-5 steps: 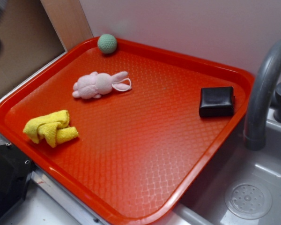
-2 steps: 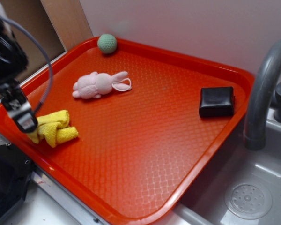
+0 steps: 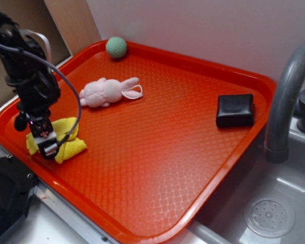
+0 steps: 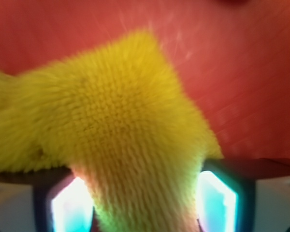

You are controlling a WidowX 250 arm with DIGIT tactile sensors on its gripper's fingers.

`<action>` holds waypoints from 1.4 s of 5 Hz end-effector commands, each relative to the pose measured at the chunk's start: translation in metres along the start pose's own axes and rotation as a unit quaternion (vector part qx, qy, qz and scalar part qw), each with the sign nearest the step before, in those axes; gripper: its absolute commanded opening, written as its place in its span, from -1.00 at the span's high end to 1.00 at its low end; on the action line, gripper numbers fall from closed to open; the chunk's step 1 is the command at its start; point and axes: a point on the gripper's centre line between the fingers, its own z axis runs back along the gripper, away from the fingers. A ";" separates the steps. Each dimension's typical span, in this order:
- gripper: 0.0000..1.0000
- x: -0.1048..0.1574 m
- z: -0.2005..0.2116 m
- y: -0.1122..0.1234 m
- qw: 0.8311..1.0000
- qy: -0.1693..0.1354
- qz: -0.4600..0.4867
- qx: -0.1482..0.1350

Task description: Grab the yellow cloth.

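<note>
The yellow cloth [image 3: 71,146] lies crumpled at the front left of the red tray [image 3: 162,152]. My gripper [image 3: 46,142] is down on it, with the black arm rising above to the upper left and hiding part of the cloth. In the wrist view the cloth [image 4: 116,106] fills most of the picture, and a fold of it runs between the two fingers [image 4: 72,205] of my gripper [image 4: 145,195]. The jaws stand wide apart on either side of that fold. The gripper is open.
A pink toy rabbit [image 3: 107,91] lies behind the cloth. A green ball [image 3: 116,47] sits at the tray's back corner. A black block [image 3: 235,110] is at the right. A grey faucet [image 3: 284,96] and a sink [image 3: 295,188] are to the right.
The arm came in from the left and dropped onto the yellow cloth. A second ago it was over the tray's left edge. The cloth has shifted only slightly.
</note>
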 end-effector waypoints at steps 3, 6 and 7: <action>1.00 -0.036 0.141 0.037 0.972 -0.201 0.100 -0.074; 1.00 -0.028 0.251 -0.042 0.975 -0.213 -0.012 -0.069; 1.00 -0.023 0.242 -0.044 0.982 -0.184 -0.015 -0.045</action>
